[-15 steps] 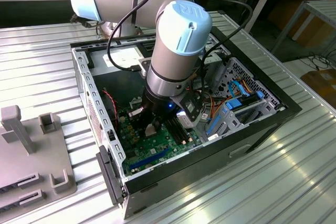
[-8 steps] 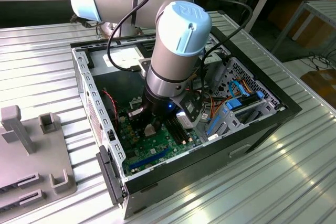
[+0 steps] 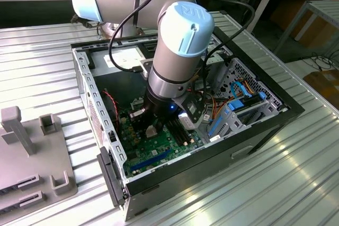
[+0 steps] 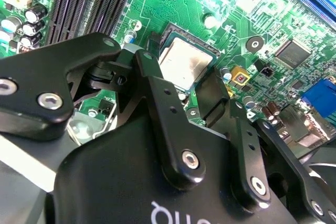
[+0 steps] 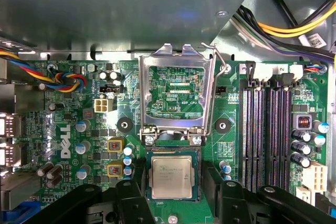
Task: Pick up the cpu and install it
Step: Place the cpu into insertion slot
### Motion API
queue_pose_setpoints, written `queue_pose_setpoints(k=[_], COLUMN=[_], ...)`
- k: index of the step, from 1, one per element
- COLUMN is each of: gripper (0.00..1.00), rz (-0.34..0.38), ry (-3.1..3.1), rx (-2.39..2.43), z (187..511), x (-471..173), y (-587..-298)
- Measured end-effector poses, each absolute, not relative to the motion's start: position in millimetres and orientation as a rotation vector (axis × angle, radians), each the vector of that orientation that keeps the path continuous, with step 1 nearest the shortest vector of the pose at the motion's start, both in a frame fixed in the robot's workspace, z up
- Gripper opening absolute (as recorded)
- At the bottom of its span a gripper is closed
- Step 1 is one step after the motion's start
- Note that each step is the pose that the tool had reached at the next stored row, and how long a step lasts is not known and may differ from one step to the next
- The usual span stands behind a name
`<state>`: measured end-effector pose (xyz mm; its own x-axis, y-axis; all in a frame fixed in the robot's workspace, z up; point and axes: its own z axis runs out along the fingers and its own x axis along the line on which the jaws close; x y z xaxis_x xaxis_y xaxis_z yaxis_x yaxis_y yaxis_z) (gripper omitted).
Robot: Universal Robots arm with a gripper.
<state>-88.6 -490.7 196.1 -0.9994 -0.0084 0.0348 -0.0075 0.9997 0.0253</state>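
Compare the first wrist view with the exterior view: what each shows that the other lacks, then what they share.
First wrist view: the socket frame hinged up, and the cpu lying in the socket, the open hand straddling it. Exterior view: the arm, the computer case, the grey fixture at the exterior view's left, the metal table. Shared: the green motherboard and its memory slots.

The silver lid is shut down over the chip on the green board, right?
No. The silver lid is swung open, away from the chip on the green board; the chip lies uncovered. The first wrist view shows it.
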Motion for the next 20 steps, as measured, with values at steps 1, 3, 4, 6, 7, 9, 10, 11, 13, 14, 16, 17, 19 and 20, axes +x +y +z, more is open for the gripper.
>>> queue_pose_setpoints(k=[1, 3, 4, 6, 7, 9, 10, 11, 13, 14, 16, 17, 19, 20], gripper=[0.54, 0.54, 0.54, 0.54, 0.54, 0.54, 0.54, 0.54, 0.54, 0.54, 0.54, 0.54, 0.54, 0.54], rz=[-0.039, -0.04, -0.04, -0.04, -0.04, -0.039, -0.039, -0.039, -0.039, -0.039, -0.039, -0.04, -0.04, -0.04], ry=[-3.106, -3.107, -3.107, -3.107, -3.107, -3.107, -3.107, -3.107, -3.107, -3.107, -3.107, -3.107, -3.107, -3.107], rx=[0.012, 0.013, 0.013, 0.012, 0.012, 0.012, 0.012, 0.01, 0.005, 0.003, -0.002, -0.007, -0.011, -0.013], z=[196.2, 198.5, 200.2, 201.4, 201.5, 201.6, 201.6, 201.7, 201.7, 201.6, 201.6, 201.6, 201.6, 201.6], x=[-88.6, -88.4, -88.5, -88.7, -88.8, -88.9, -89.1, -89.4, -90.0, -90.1, -90.2, -90.3, -90.3, -90.3], y=[-490.7, -490.5, -490.6, -490.6, -490.6, -490.7, -490.7, -490.7, -490.7, -490.7, -490.7, -490.7, -490.6, -490.6])
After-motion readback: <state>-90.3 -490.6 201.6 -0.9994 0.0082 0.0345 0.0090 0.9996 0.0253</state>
